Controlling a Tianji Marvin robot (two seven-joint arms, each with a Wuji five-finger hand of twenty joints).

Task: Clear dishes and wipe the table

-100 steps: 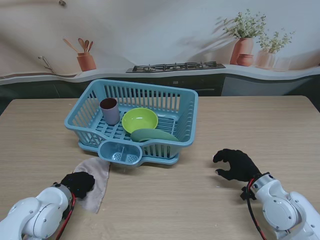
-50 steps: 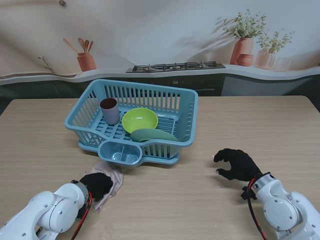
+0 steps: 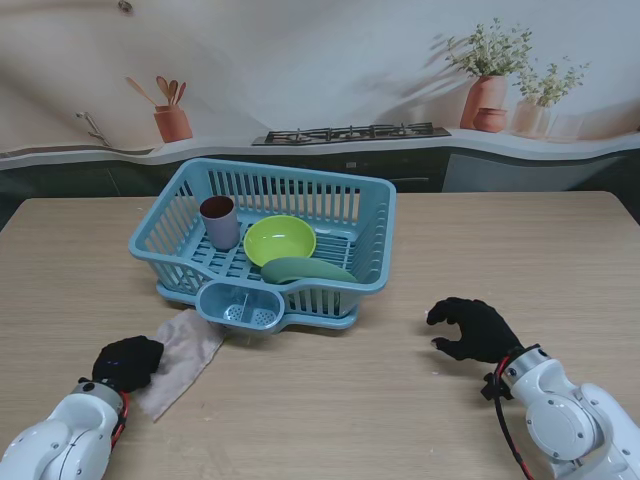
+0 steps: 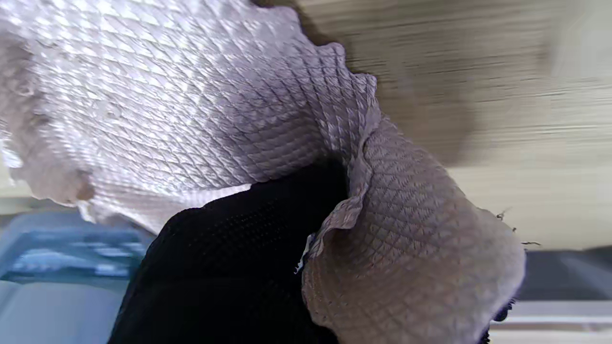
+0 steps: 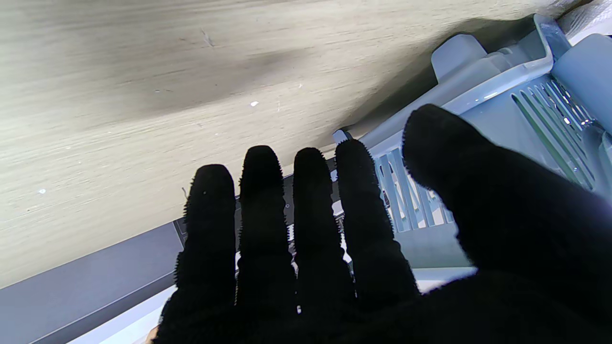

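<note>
Left hand on the cloth, dishes racked in the blue drainer

The left hand (image 3: 128, 361) grips the near-left end of the beige cloth (image 3: 182, 346), which lies flat on the wooden table (image 3: 500, 250), its far corner just beside the drainer's cutlery pocket. The blue dish drainer (image 3: 268, 240) holds a mauve cup (image 3: 219, 221), a lime bowl (image 3: 280, 240) and a green plate (image 3: 306, 270). The right hand (image 3: 472, 329) hovers with fingers curled and apart, holding nothing, well right of the drainer.

Pale quilted cloth (image 3: 178, 352) lies rumpled beside the rack (image 3: 262, 240).
</note>
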